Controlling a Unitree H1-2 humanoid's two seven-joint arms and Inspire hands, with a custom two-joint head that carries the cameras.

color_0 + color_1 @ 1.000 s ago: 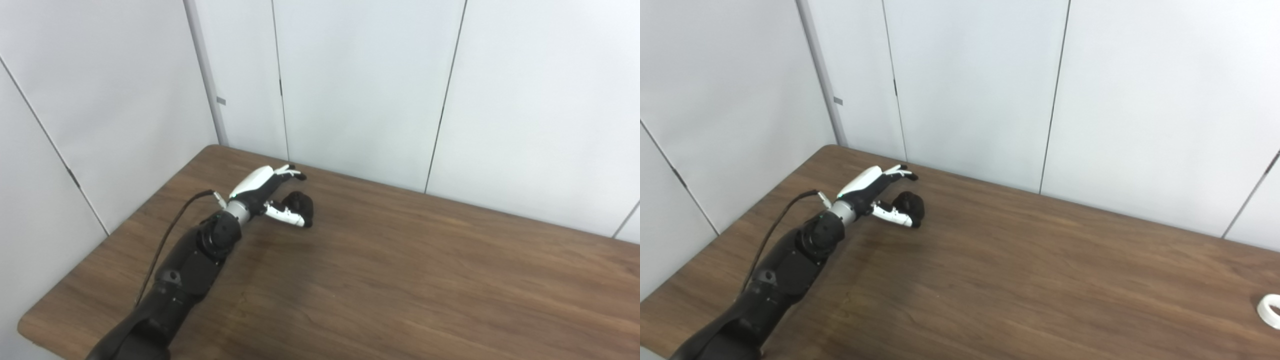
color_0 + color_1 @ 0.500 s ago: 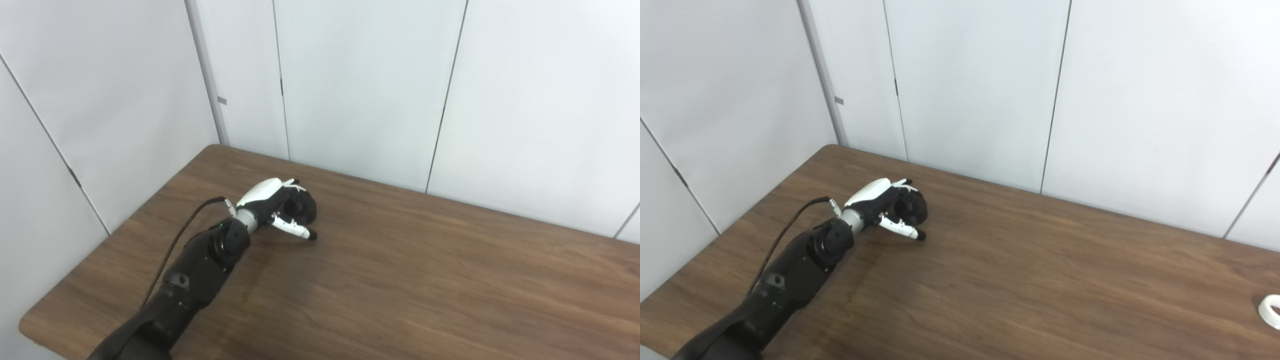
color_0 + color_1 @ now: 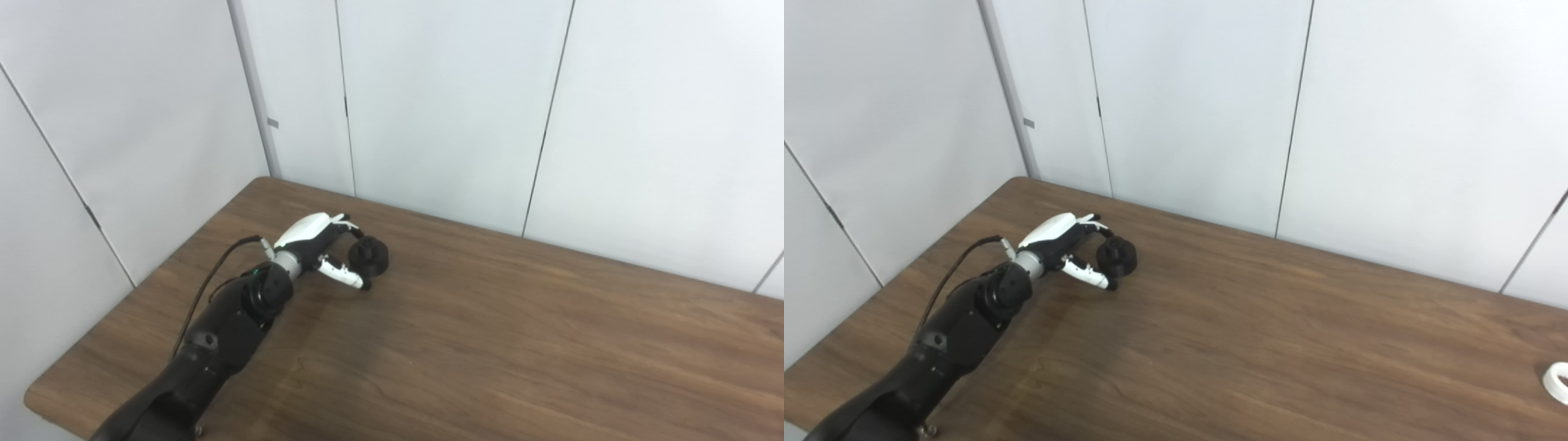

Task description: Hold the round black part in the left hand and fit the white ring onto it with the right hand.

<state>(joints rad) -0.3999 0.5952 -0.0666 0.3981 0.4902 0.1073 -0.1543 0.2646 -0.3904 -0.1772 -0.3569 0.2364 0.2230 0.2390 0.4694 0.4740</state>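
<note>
Left hand: the left hand reaches out over the far left part of the worktop, white back turned up, arm coming in from the picture's 7 o'clock corner.
Hand state: fingers curled over the top of the round black part, thumb stretched out below it; whether they really pinch it or only cup around it cannot be told from either view.
Round black part: the round black part sits at 3 o'clock of the palm, just beside the fingertips, low at the worktop; whether it rests on the wood or is lifted clear cannot be told.
Cable: a dark cable loops from the wrist back along the forearm toward 7 o'clock.
Right hand: not in either view.
White ring: the white ring lies flat on the worktop at the right edge of the right eye view, at about 4 o'clock from the black part and well apart from it; only part of it shows, and the left eye view does not reach it.
Worktop: a dark wood-grain worktop, its far left corner rounded.
Surround: pale wall panels stand behind it, from 9 o'clock round to 3 o'clock.
</note>
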